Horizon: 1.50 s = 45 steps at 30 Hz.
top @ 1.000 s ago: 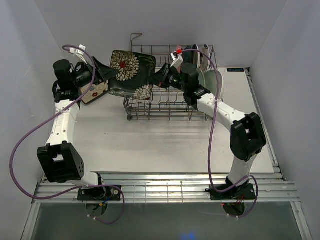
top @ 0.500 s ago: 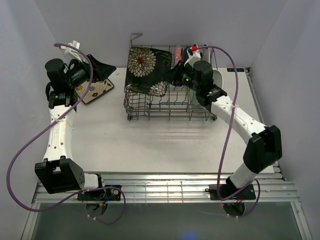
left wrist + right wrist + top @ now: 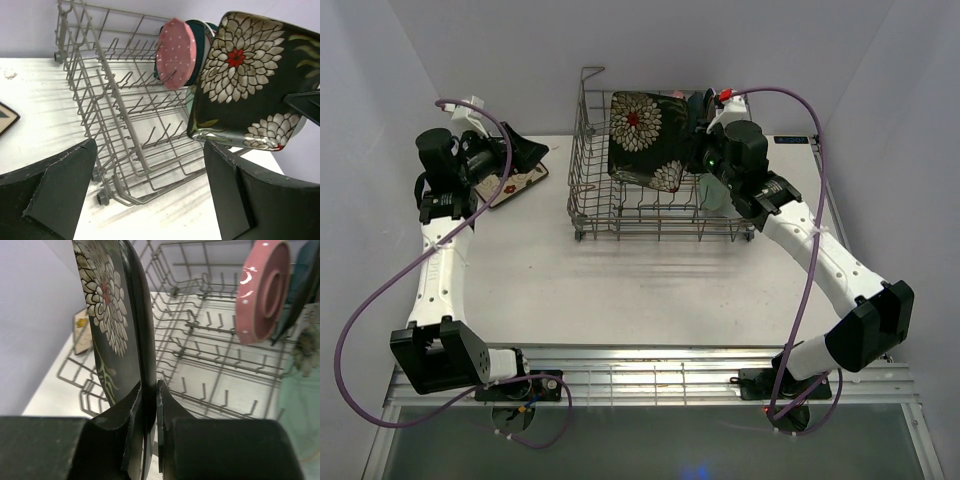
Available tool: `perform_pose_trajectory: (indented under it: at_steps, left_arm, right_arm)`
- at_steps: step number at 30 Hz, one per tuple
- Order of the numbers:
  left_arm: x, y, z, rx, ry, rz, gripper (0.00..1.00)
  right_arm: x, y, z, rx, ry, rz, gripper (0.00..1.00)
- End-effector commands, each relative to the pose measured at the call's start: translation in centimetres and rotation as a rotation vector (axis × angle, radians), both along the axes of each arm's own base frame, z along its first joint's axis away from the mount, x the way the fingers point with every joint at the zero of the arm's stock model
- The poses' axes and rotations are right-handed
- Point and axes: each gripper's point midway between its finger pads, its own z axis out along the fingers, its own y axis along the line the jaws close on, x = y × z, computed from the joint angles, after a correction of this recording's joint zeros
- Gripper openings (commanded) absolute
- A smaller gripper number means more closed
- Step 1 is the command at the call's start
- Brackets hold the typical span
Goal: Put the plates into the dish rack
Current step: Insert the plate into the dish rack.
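My right gripper [image 3: 696,165] is shut on the right edge of the dark floral square plate [image 3: 643,138] and holds it upright above the inside of the grey wire dish rack [image 3: 582,190]. In the right wrist view the fingers [image 3: 131,405] pinch the plate's rim [image 3: 142,325] over the rack's tines [image 3: 210,357]. A pink dotted plate [image 3: 262,290] stands in the rack behind it, with a dark teal plate beside it. My left gripper [image 3: 520,152] is open and empty above the cream floral square plate [image 3: 516,181] on the table to the left of the rack.
The left wrist view shows the rack [image 3: 115,115], the pink plate [image 3: 176,52] and the held plate [image 3: 245,80]. A mint plate [image 3: 300,410] stands at the rack's right end. White walls close in on both sides.
My right gripper has carried the dark floral plate to the right, from the rack's left end to over its inside, and turned it more upright. My left gripper has drawn back to the left.
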Motion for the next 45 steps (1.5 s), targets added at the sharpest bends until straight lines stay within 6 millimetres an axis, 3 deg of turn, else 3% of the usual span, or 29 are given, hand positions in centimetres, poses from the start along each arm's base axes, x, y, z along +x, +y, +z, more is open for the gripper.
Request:
perform_pose_trajectory:
  at_steps: [1, 12, 22, 26, 27, 28, 45]
  left_arm:
    - [0.2, 1.5, -1.5, 0.037, 0.03, 0.044, 0.98]
    - [-0.3, 3.6, -3.4, 0.026, 0.029, 0.086, 0.98]
    - [-0.9, 3.8, -3.1, 0.038, -0.002, 0.098, 0.98]
    - [-1.1, 3.7, -3.0, 0.043, -0.009, 0.093, 0.98]
    - [-1.2, 3.7, -3.0, 0.043, -0.009, 0.094, 0.98]
    - [-1.2, 3.7, -3.1, 0.043, -0.007, 0.093, 0.98]
    - [-1.1, 3.5, -4.1, 0.042, 0.016, 0.07, 0.98]
  right_arm:
    - [-0.6, -3.1, 9.9, 0.068, -0.249, -0.118, 0.08]
    - [-1.1, -8.4, 10.2, -0.14, -0.241, -0.312, 0.08]
    - [-1.6, -11.5, 10.7, -0.247, -0.227, -0.427, 0.08]
    - [-0.9, -11.8, 9.8, -0.353, -0.181, -0.439, 0.08]
    - [-0.9, -12.0, 10.4, -0.356, -0.182, -0.446, 0.08]
    - [-0.6, -12.0, 9.4, -0.393, -0.149, -0.444, 0.08]
    - [1.0, -12.5, 4.8, -0.603, 0.019, -0.466, 0.08]
